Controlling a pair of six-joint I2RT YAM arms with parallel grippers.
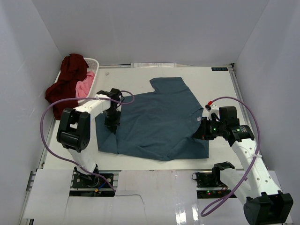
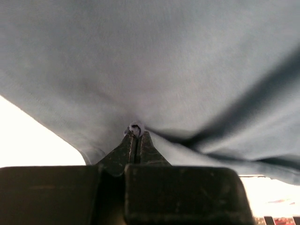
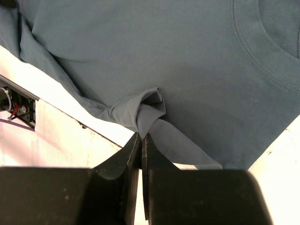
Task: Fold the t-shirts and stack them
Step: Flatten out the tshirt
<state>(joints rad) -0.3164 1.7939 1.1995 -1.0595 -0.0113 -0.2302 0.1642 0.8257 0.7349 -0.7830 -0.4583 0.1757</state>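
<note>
A dusty teal-blue t-shirt [image 1: 159, 119] lies spread on the white table, collar toward the right. At its left edge my left gripper [image 1: 111, 126] points down and is shut on a small pinch of the cloth [image 2: 135, 129], which fills the left wrist view. At the shirt's right near corner my right gripper [image 1: 198, 135] is shut on a bunched fold of the sleeve [image 3: 143, 112]; the ribbed collar [image 3: 262, 61] shows above it. A dark maroon t-shirt [image 1: 68, 82] and a pink one [image 1: 84, 86] are heaped at the far left.
The white laundry basket [image 1: 93, 63] stands at the far left corner with the maroon and pink cloth hanging over it. White walls close in the table on three sides. The arm bases and mounting rail [image 1: 206, 179] sit along the near edge.
</note>
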